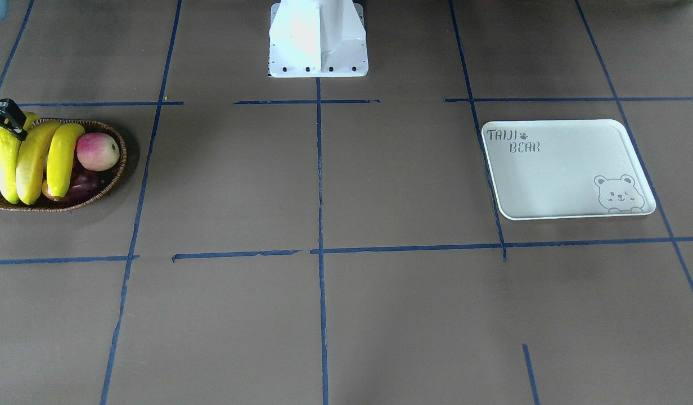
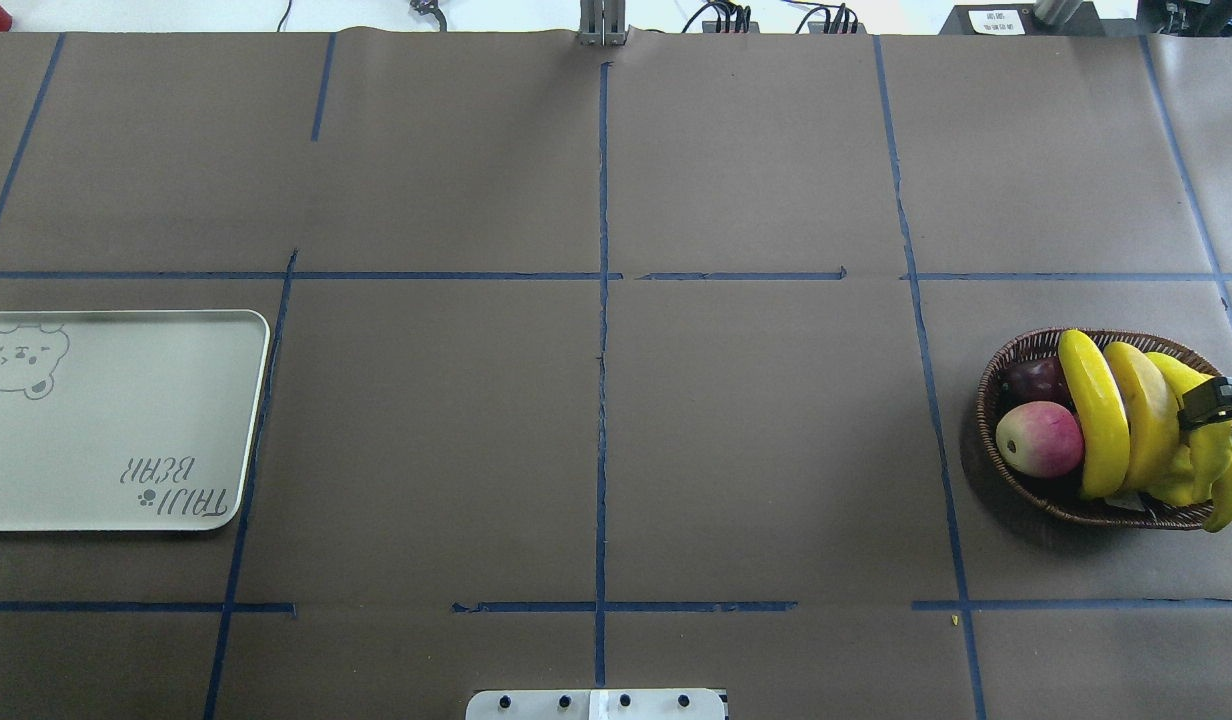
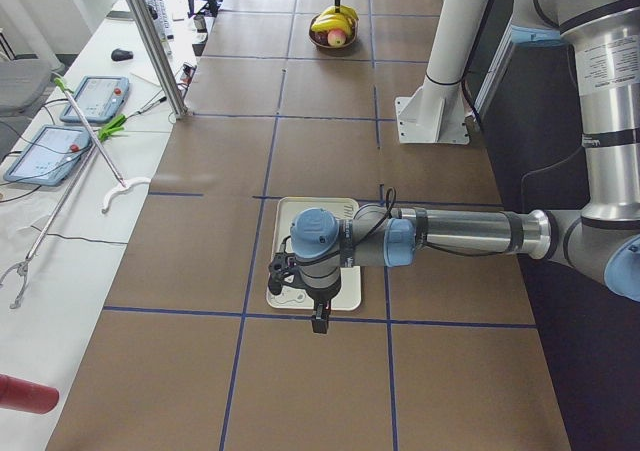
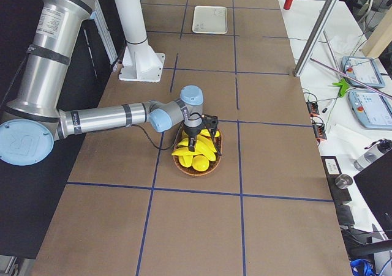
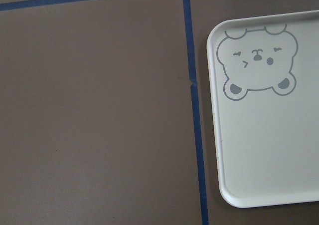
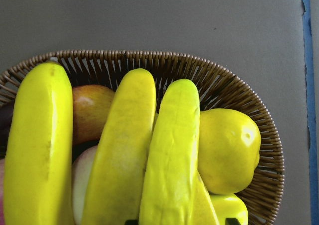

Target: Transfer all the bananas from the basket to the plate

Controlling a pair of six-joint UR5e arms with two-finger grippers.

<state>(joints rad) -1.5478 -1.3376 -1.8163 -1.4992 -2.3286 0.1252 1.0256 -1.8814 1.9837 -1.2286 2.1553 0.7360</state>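
While your right gripper [image 2: 1221,400] hangs, jaws apart, astride a banana [image 6: 169,155], lower squarely, close mid-length and lift clear of the plump yellow fruit [image 6: 227,150] at its 3 o'clock. The bananas [image 2: 1126,420] lie in the basket [image 2: 1026,345]; the plate [image 2: 116,470] sits at the desk's [image 2: 756,450] 9 o'clock. Near it the left gripper [image 3: 318,321] hovers; whether open, you cannot tell.

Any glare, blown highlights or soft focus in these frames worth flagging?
Front-facing view: the robot base is blown out to near white. Overhead view: the basket throws a soft shadow on that view's right side; the plate is evenly lit. Right wrist view: the bananas fill the frame, close and slightly soft, with a mild sheen. Left wrist view: sharp, flat light, no glare.
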